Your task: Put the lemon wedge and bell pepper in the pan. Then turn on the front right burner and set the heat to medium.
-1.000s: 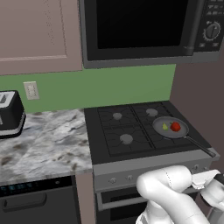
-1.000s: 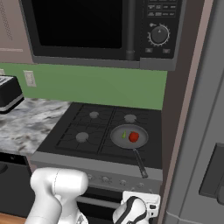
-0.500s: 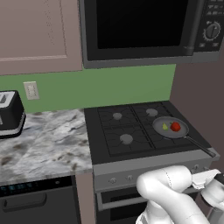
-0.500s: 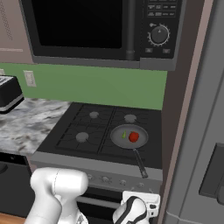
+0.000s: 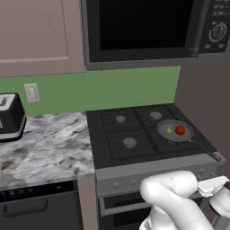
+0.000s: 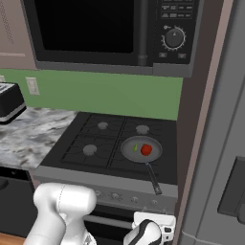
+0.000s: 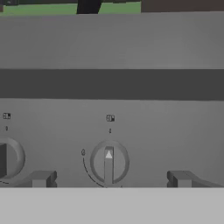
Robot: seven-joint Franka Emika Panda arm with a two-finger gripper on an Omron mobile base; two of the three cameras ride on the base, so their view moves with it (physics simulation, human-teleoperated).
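Observation:
The grey pan [image 5: 174, 131] [image 6: 139, 149] sits on the front right burner, hiding its cap, with its dark handle [image 6: 153, 178] pointing toward the stove's front edge. Inside it lie the red bell pepper [image 5: 180, 130] [image 6: 146, 150] and, just to its left, the small yellow-green lemon wedge [image 5: 169, 130] [image 6: 135, 147]. My gripper [image 7: 109, 179] is low in front of the stove's control panel. It is open, with one fingertip on each side of a round knob [image 7: 108, 162] and apart from it. The knob's pointer stands straight up.
A second knob [image 7: 6, 158] shows at the left edge of the hand view. Three other burners [image 5: 129, 143] are bare. A microwave [image 5: 148, 31] hangs above the stove. A toaster [image 5: 10, 117] stands on the marble counter [image 5: 45, 148]. A tall grey panel [image 6: 215, 143] bounds the right side.

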